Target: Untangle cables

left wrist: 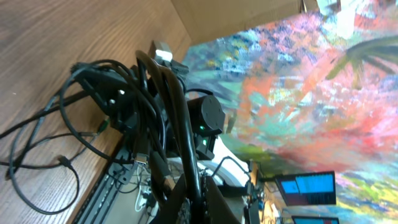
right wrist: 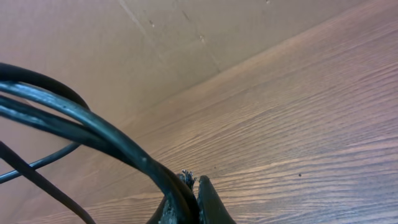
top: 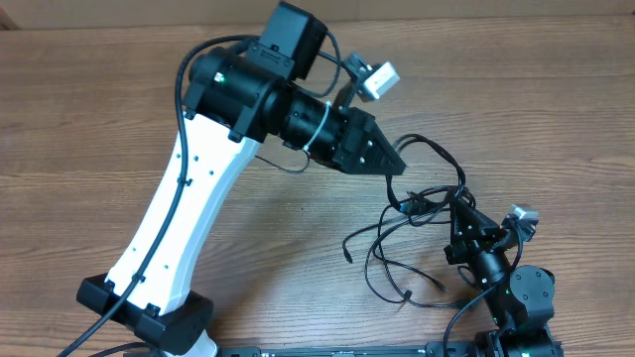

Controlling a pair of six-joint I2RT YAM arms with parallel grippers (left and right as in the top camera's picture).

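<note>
The cables (top: pixel 417 228) are thin black cords, looped and crossed on the wooden table at the right, between my two grippers. My left gripper (top: pixel 399 171) reaches in from the upper left and is shut on a strand of the cables. In the left wrist view the cables (left wrist: pixel 168 112) run up from between my fingers (left wrist: pixel 198 208) toward the right arm. My right gripper (top: pixel 458 208) points up from the bottom right and is shut on the cables. In the right wrist view the cords (right wrist: pixel 93 134) arc left from its closed fingers (right wrist: pixel 189 205).
The left arm's white link (top: pixel 179 218) crosses the table's left half. The right arm's base (top: pixel 521 297) sits at the bottom right. A metal rail (left wrist: pixel 109 180) runs along the table's front edge. A cardboard wall (right wrist: pixel 93 43) stands behind the table.
</note>
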